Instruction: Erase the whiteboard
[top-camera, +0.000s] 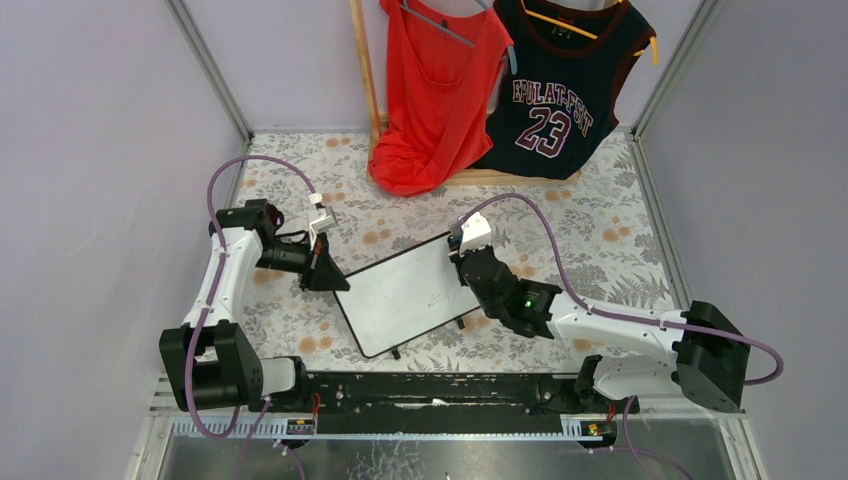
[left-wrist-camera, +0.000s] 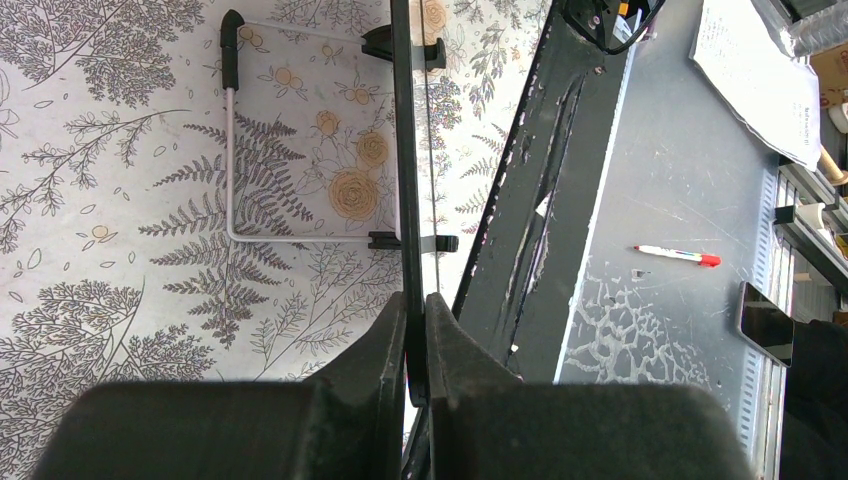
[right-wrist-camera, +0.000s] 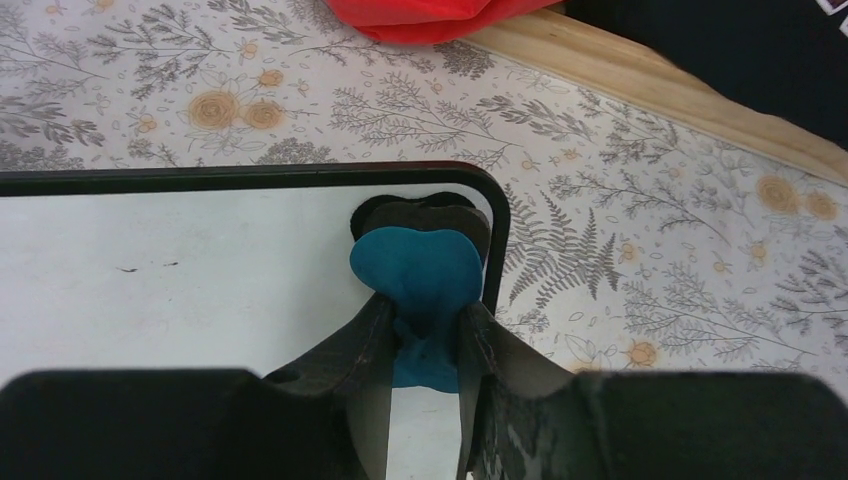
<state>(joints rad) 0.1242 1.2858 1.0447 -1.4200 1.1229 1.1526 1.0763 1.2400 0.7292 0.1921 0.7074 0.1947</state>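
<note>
Whiteboard edge tight between left fingers, blue eraser tight between right fingers.

**Left arm**: base at the near left corner of the surface. White link rises away from the base to a black elbow, and the forearm turns inward toward the middle.

**Left end effector**: points inward. Both fingers are pressed together on the thin black edge of the whiteboard, which the wrist view shows edge-on.

**Right arm**: base at the near right corner. White link lies low and runs inward to a black wrist, angled away and to the left.

**Right end effector**: fingers are drawn in on a soft blue eraser, whose free end presses against the whiteboard's corner.
</note>
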